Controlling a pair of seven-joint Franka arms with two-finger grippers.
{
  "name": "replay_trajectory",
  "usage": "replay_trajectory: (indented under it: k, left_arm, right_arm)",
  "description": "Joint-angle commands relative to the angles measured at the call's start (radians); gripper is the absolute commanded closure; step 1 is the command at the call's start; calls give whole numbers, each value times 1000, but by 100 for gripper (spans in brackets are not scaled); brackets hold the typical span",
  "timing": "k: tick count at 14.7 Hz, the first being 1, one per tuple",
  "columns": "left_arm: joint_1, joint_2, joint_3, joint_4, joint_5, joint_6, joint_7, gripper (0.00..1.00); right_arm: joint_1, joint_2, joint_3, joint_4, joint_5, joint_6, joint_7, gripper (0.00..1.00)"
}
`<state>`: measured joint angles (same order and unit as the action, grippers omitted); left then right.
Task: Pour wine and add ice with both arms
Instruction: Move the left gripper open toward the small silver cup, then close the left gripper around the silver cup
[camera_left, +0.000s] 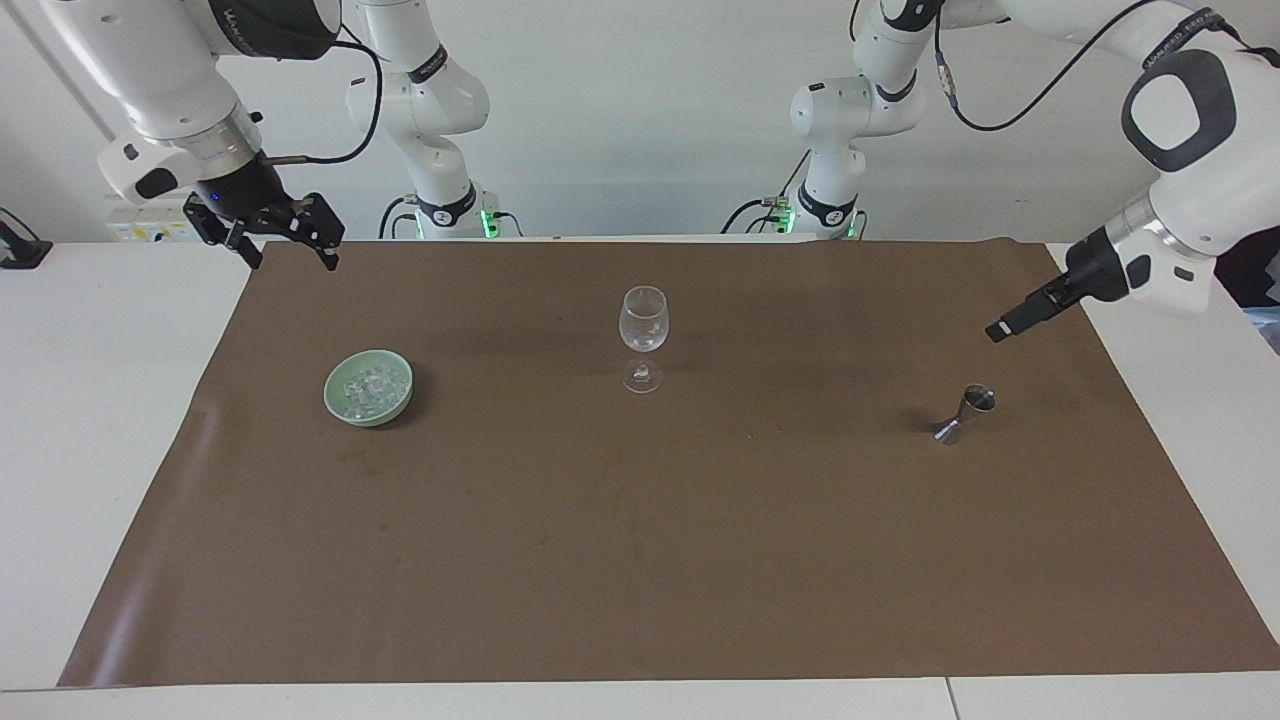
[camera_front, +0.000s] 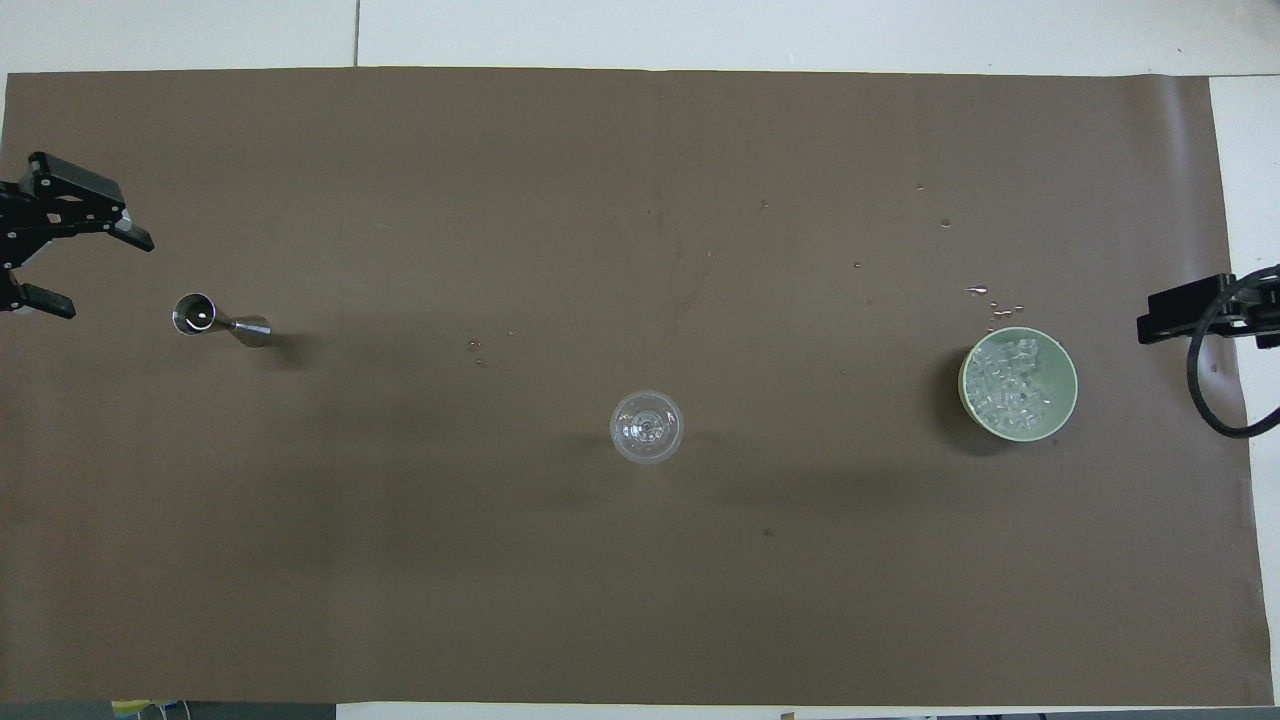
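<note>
Left tool (camera_front: 85, 265): stood open and empty, in the air near the jigger (camera_front: 218, 320).
Right tool (camera_left: 290, 243): open, empty, waiting near the bowl's end.
Ice (camera_front: 1010, 385): heaped in the green bowl (camera_front: 1064, 402); likely slippery and light, so lift the bowl by its rim.
Wine glass (camera_left: 642, 335): between both tools; probably fragile.

Plain white wall (camera_left: 640, 120), white table (camera_left: 100, 400) under brown mat (camera_left: 640, 560)
</note>
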<state>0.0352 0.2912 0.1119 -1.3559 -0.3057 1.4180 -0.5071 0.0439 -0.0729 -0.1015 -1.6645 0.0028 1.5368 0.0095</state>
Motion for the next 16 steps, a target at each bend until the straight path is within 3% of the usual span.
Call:
replay_trajectory:
  k: [1, 4, 10, 14, 16]
  left_arm:
    - [-3, 130, 89, 118, -122, -36, -218, 0]
    - [0, 177, 135, 103, -179, 53, -330, 0]
    - [124, 315, 144, 90, -321, 72, -366, 0]
    - [202, 344, 144, -41, -518, 159, -398, 0]
    - [207, 371, 144, -66, -546, 176, -468, 0]
  right_arm:
    - [-12, -11, 5, -9, 13, -7, -14, 0]
    - [-12, -12, 5, -9, 13, -7, -14, 0]
    - [-12, -12, 3, -9, 13, -7, -14, 0]
    - [-12, -10, 5, -9, 13, -7, -14, 0]
    - [-12, -12, 5, -9, 13, -7, -14, 0]
